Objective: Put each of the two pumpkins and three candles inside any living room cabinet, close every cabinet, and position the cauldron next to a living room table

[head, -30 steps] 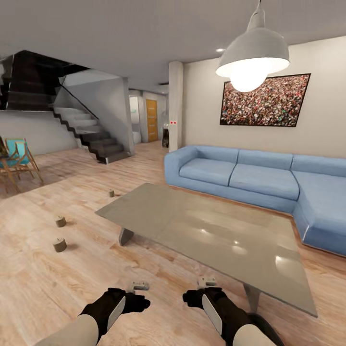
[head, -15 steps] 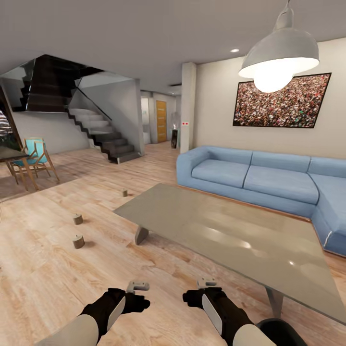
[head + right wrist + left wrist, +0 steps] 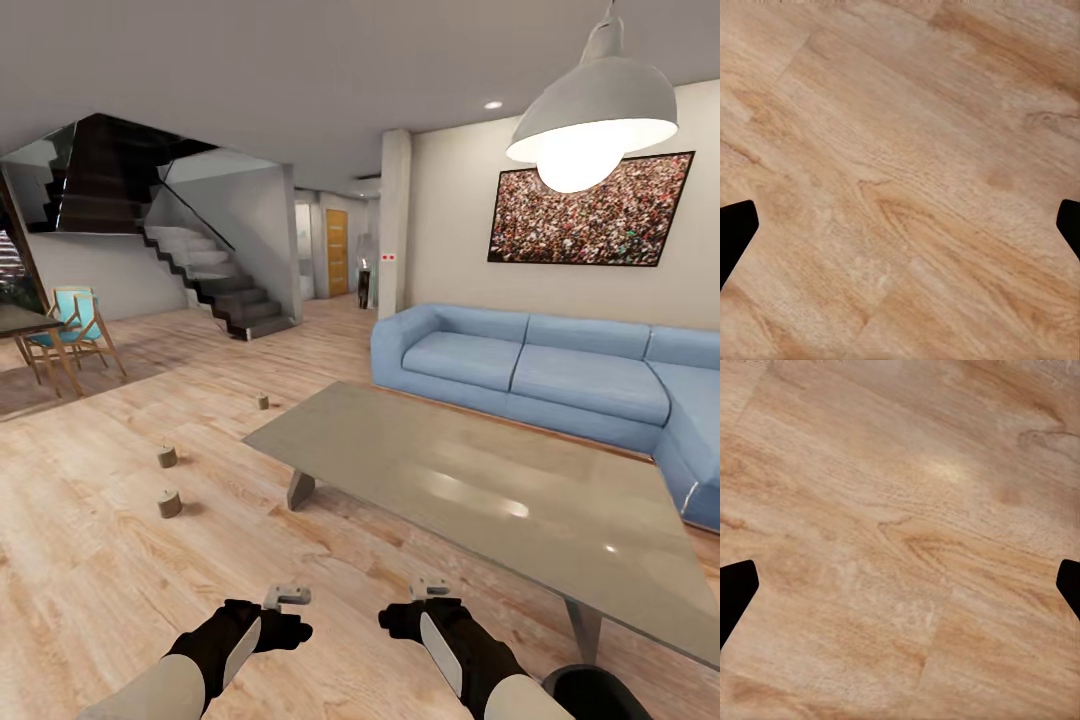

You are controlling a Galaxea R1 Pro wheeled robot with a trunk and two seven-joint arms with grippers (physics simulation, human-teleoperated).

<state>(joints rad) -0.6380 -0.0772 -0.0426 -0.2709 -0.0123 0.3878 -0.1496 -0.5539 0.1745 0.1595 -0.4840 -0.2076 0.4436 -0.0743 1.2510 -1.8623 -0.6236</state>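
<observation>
While both arms hang low in front of the robot, the left gripper (image 3: 291, 597) and the right gripper (image 3: 431, 587) hover above the wooden floor (image 3: 90, 560), each with its fingers spread wide and nothing between them. In the wrist views the dark fingertips (image 3: 735, 585) of the left one and those of the right one (image 3: 735, 225) sit at opposite sides of the picture, with bare floor planks between.

Three candles stand on the floor off the left end of the low grey table (image 3: 480, 490): the nearest candle (image 3: 170, 503) is well left of the table's near-left corner, a second candle (image 3: 167, 457) is just behind it, and a third candle (image 3: 262, 402) stands farther back, near the table's far-left corner. All three are well apart from the grippers.

A blue sofa (image 3: 540, 375) runs along the table's far side, under a framed picture (image 3: 590, 210) on the wall. A hanging lamp (image 3: 592, 110) glows above the table. A staircase (image 3: 215, 275) rises at the back left, and a deck chair (image 3: 80, 325) stands beside a dark table edge (image 3: 20, 322). A dark round rim (image 3: 590, 695) shows by the right arm.
</observation>
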